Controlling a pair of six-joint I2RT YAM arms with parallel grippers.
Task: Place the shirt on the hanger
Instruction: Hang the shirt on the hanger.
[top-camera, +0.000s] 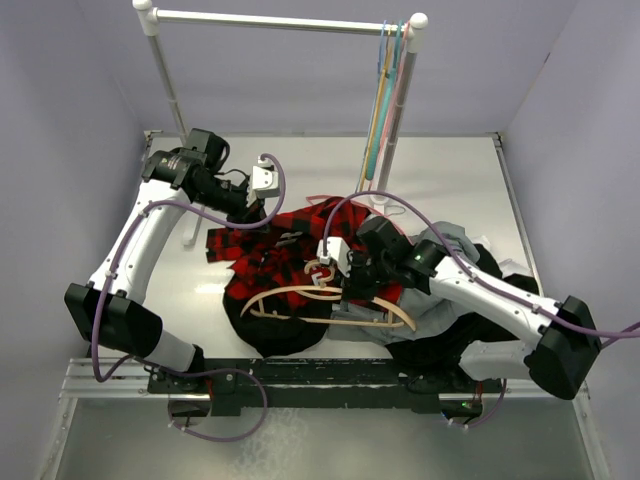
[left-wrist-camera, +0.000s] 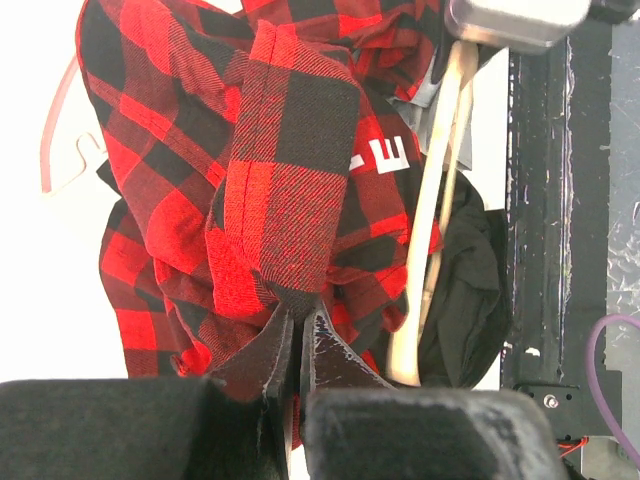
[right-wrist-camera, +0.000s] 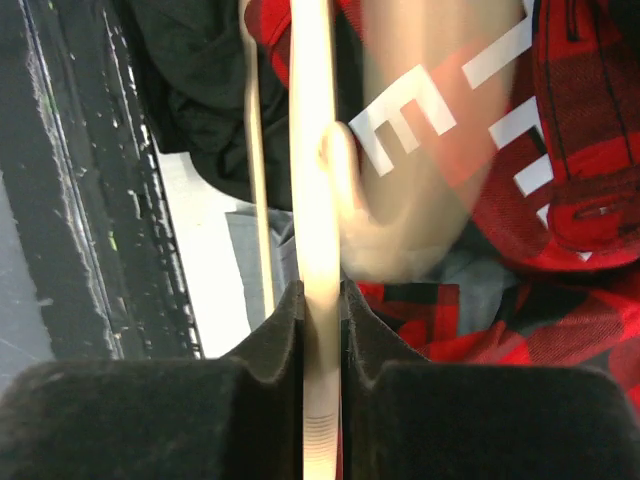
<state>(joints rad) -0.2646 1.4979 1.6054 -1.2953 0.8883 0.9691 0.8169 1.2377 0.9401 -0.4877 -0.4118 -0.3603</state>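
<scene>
**Plaid shirt (top-camera: 285, 238) and tan hanger (right-wrist-camera: 318, 150) each gripped, not yet joined**

Both task things are in hand, but the dressing itself is yet to be done. The shirt lies crumpled in the centre of the top view. It is partly over a black garment (top-camera: 275, 335) and beside a grey garment (top-camera: 452, 240) on the table (top-camera: 440, 180). As far as the views show, neither shoulder sits on the hanger, which lies across the heap just below the shirt. What remains, as I judge it, is to open the shirt and work the hanger's arms inside.

The left arm runs up the left side of the top view, then folds back toward the centre. There the left gripper (left-wrist-camera: 296, 335) meets the shirt's upper-left edge, with its jaws pinched together on a fold of plaid. The right arm reaches in from the lower right, low over the heap. The right gripper (right-wrist-camera: 322, 300) has its jaws clamped on the hanger's pale bar, near the hook.
</scene>
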